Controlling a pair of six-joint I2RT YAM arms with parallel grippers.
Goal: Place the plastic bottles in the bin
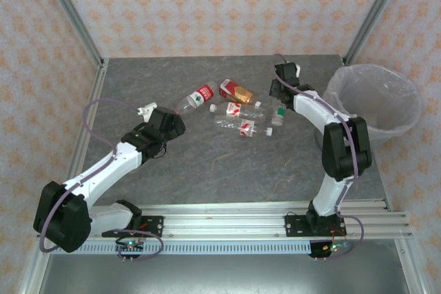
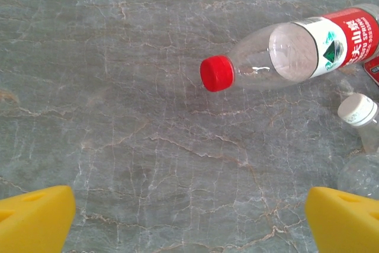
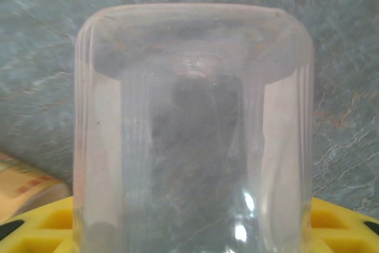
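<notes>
1. Yellow fingers [image 3: 41,223] of the right gripper [image 3: 189,232] hug both sides of a see-through plastic bottle [image 3: 189,117].
2. I think this is the lift step. Next it needs a carry right to the round pale grey bin [image 1: 400,125].
3. The left gripper [image 2: 189,223] has its fingers wide apart and holds nothing. A clear red-capped bottle [image 2: 284,51] lies just beyond it.
4. The top view gives the way to the bin, and the right wrist view gives the grip up close.
</notes>
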